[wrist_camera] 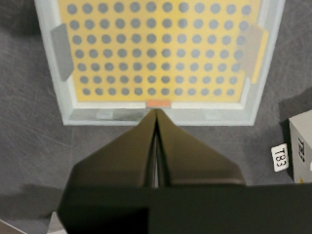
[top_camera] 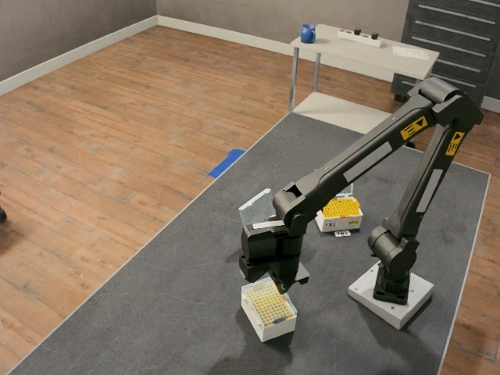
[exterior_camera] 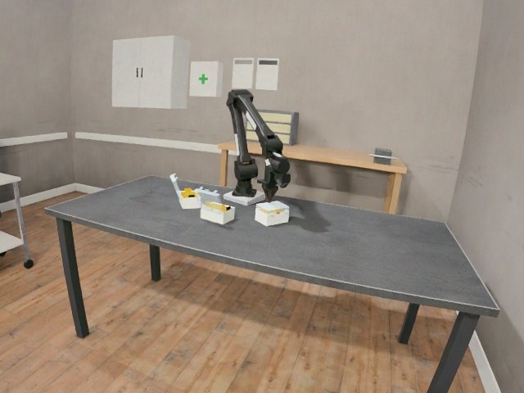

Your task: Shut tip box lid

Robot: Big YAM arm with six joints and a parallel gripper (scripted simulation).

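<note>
The tip box with its clear lid lowered over the yellow rack [top_camera: 268, 308] stands flat on the bench; its label is hidden, and the other two read TB1 and TB3. It also shows in the exterior view [exterior_camera: 272, 212] and fills the top of the wrist view [wrist_camera: 158, 56]. An orange latch tab [wrist_camera: 159, 103] sits at the middle of its front edge. My gripper [wrist_camera: 156, 117] is shut and empty, tips pointing down right at that tab. I cannot tell if they touch the lid. The gripper also shows in the top and exterior views [top_camera: 282, 287] [exterior_camera: 269, 196].
Box TB1 [top_camera: 339, 213] stands behind with its lid open, label tag [top_camera: 341, 233] in front. Box TB3 is mostly hidden behind my wrist; its open lid [top_camera: 258, 206] sticks up, and its corner [wrist_camera: 301, 146] and tag [wrist_camera: 279, 157] show at the wrist view's right. The arm's base plate [top_camera: 389, 294] is to the right.
</note>
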